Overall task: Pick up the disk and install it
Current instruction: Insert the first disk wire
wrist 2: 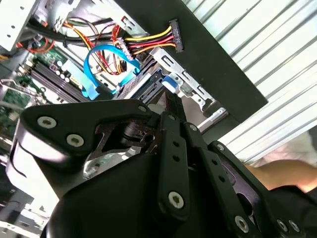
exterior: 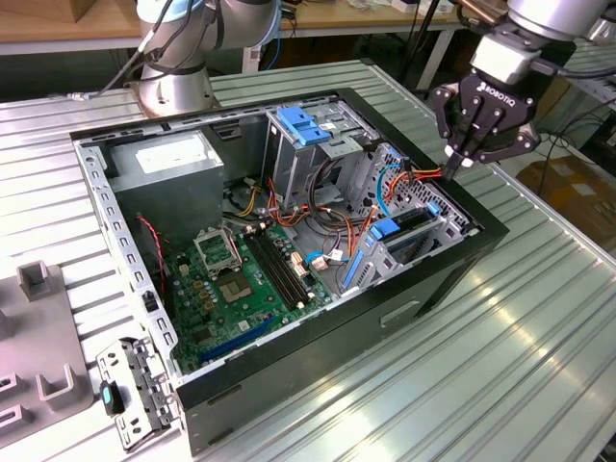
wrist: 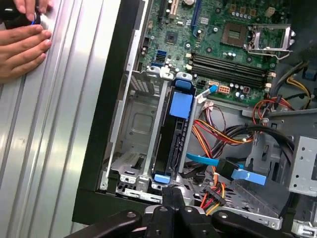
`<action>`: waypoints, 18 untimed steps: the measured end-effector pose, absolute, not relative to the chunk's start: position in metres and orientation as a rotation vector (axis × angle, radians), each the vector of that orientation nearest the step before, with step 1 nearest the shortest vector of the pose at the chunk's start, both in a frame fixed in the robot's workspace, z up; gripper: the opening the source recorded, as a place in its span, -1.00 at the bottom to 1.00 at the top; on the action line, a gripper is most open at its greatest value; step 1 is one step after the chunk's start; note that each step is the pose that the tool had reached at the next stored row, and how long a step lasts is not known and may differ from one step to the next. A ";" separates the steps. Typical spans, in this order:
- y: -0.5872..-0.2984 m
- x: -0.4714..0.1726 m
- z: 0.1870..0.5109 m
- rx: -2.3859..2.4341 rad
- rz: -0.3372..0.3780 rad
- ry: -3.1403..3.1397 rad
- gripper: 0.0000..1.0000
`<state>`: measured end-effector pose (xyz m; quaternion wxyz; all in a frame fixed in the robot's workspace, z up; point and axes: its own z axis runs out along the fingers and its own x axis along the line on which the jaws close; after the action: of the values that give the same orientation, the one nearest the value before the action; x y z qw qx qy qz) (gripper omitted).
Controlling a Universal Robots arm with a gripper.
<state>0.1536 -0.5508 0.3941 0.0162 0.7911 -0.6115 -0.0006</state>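
The disk (wrist: 177, 141) stands on edge inside the metal drive cage (wrist: 133, 124) at the corner of the open computer case (exterior: 318, 346). Its blue plastic bracket faces up. In the exterior view the disk (exterior: 387, 229) sits in the cage by the case wall on that view's right. My gripper (exterior: 450, 169) hangs a little above that corner of the case, shut, with nothing between its fingers. In the first wrist view my gripper (wrist: 172, 192) is just off the disk's end, apart from it. In the second wrist view my gripper (wrist 2: 171, 101) points down at the cage.
Loose power and data cables (wrist: 223, 144) lie beside the cage. A grey power-supply box (exterior: 171, 164) and the motherboard (exterior: 241, 279) fill the case. A blue latch (exterior: 303, 125) tops the rear drive cage. A person's hands (wrist: 22, 42) rest on the ribbed table (exterior: 500, 366).
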 end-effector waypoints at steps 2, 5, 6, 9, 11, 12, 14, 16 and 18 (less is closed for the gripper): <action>-0.550 0.155 0.394 2.482 -0.001 -1.872 -0.79; -0.543 0.158 0.393 2.492 -0.001 -1.859 -0.79; -0.542 0.159 0.393 2.494 -0.001 -1.856 -0.79; -0.535 0.165 0.392 2.497 -0.001 -1.853 -0.79; -0.529 0.173 0.391 2.499 -0.001 -1.850 -0.79; -0.528 0.175 0.390 2.500 -0.001 -1.849 -0.79; -0.524 0.179 0.390 2.502 -0.001 -1.846 -0.79; -0.522 0.182 0.386 2.520 0.000 -1.822 -0.77; -0.522 0.182 0.384 2.550 0.002 -1.777 -0.77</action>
<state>0.1824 -0.5215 0.3843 0.0167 0.8204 -0.5716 0.0006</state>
